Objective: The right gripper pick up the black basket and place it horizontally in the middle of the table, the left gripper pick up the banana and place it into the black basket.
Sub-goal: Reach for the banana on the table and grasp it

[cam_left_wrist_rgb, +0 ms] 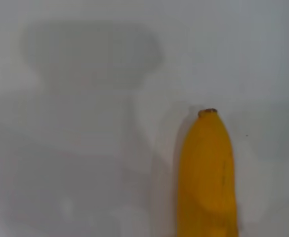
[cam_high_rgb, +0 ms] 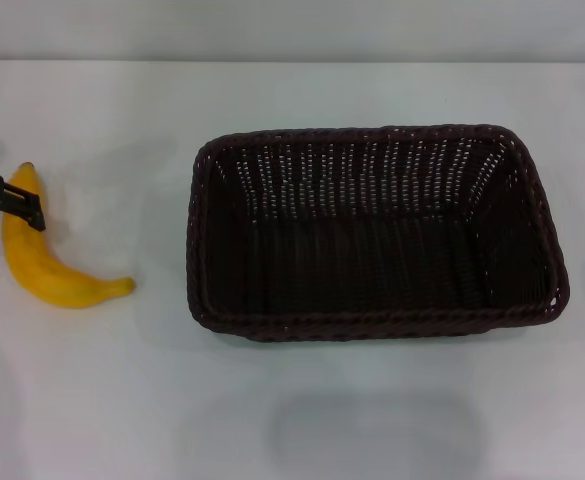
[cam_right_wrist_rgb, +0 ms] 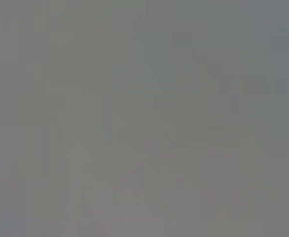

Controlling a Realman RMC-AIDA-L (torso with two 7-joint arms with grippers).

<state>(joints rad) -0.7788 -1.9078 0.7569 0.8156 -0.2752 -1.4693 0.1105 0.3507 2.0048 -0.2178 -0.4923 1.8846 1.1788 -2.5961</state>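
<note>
Black basket [cam_high_rgb: 372, 235] lies lengthwise mid-table [cam_high_rgb: 292, 420], empty: first step judged done. To its left, apart, the banana [cam_high_rgb: 47, 265] rests on the white surface; left gripper [cam_high_rgb: 7, 205] at its far end, fingers open. Right gripper out of sight. Banana transfer remains
</note>
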